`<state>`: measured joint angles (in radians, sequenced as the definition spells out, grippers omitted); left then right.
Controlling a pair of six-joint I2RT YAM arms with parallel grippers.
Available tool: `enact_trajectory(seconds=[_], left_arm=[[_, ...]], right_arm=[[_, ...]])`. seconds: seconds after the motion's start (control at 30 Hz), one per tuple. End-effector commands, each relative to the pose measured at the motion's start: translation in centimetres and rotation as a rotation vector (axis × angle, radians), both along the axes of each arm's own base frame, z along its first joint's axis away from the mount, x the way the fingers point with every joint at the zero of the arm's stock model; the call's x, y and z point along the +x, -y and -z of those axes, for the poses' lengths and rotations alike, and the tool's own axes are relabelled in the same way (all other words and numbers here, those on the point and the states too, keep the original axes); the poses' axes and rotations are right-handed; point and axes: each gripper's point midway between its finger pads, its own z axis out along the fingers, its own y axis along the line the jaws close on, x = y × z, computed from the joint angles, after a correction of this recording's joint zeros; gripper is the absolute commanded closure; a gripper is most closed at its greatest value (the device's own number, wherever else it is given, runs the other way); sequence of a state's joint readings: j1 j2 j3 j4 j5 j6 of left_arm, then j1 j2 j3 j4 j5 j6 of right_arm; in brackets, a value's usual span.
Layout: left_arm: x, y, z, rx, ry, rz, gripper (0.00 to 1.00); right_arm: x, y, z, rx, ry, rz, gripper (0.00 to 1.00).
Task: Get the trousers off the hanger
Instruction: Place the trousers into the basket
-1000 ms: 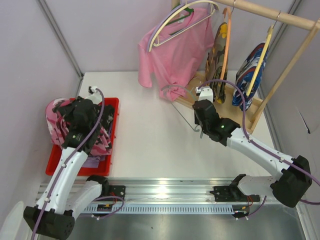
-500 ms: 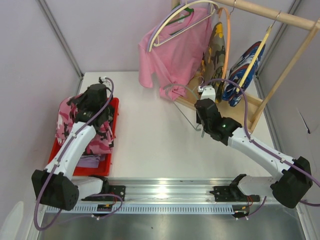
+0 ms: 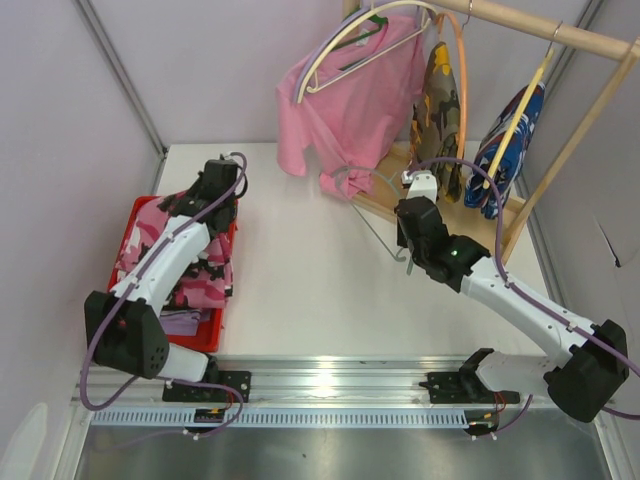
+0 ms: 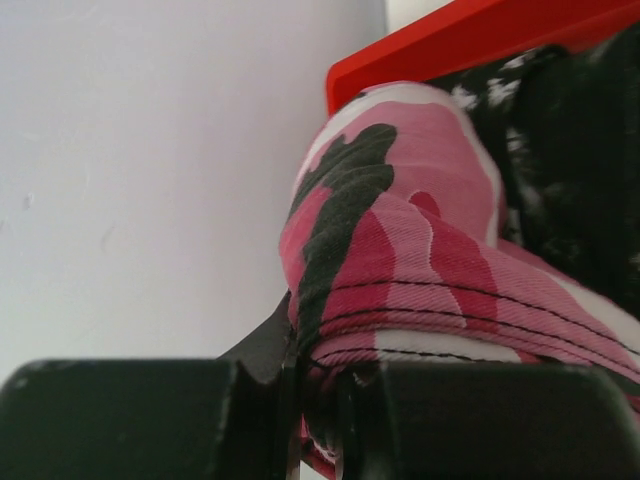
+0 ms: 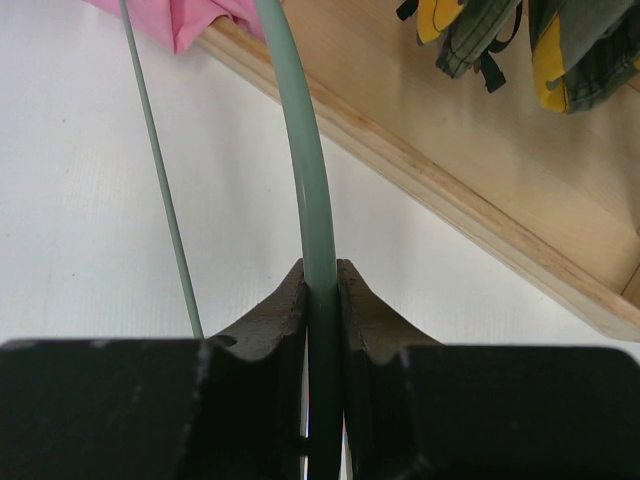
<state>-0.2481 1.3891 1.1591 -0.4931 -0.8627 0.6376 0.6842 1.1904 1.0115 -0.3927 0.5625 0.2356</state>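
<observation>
The pink-and-black camouflage trousers [image 3: 190, 270] lie bunched in the red bin [image 3: 200, 343]. My left gripper [image 3: 207, 195] is shut on a fold of them [image 4: 400, 250] at the bin's far end, with the bin's rim [image 4: 450, 40] ahead. My right gripper [image 3: 410, 200] is shut on the rim of a bare green hanger [image 3: 365, 172], seen close in the right wrist view [image 5: 300, 150]. The hanger is held above the table near the rack's base. Yellow-olive camouflage trousers [image 3: 440, 105] and blue, white and red trousers [image 3: 505, 150] hang on hangers from the wooden rail.
A pink T-shirt [image 3: 350, 100] hangs at the rail's left end, its hem near the green hanger. The rack's wooden base [image 5: 450, 200] lies just ahead of my right gripper. A wall runs along the left of the bin.
My left arm has swung right and toward the back, pulling the pink trousers across the bin. My right gripper has barely shifted. The hanging trousers have swung.
</observation>
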Motion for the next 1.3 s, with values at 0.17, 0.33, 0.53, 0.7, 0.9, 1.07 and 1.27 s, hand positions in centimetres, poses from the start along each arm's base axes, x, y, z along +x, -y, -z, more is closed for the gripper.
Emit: enact_trajectory(seconds=[0.17,0.33,0.53,0.7,0.9,1.07,1.27], left_arm=[[0.7,3.1,0.5,-0.138,-0.02,-0.065,1.0],[-0.6,4.0,2.0,-0.267,-0.035,-0.164,1.0],[-1.1,6.3,2.9,-0.43,-0.015,-0.224,1.0],[-3.0,6.7,4.3,-0.38,-0.014,-0.338,1.0],[-5.4,8.2,7.8,-0.435,-0.037,-0.422,1.0],[-5.3,9.2,7.7,-0.52,-0.006,-0.414,0.85],[-4.5,8.2,7.0,-0.491,0.109,-0.475,0.36]], right_arm=[[0.0,0.7,-1.5,0.046,0.048,0.035,1.0],[-0.3,0.9,-1.4,0.034,0.048,0.024,1.0],[-0.5,0.9,-1.6,0.032,0.046,0.009,1.0],[-0.5,0.7,-1.5,0.036,0.044,-0.001,1.0],[-0.3,0.1,-1.4,0.042,0.039,-0.031,1.0],[-0.4,-0.1,-1.4,0.049,0.038,-0.039,1.0],[-0.7,0.1,-1.7,0.065,0.039,-0.034,1.0]])
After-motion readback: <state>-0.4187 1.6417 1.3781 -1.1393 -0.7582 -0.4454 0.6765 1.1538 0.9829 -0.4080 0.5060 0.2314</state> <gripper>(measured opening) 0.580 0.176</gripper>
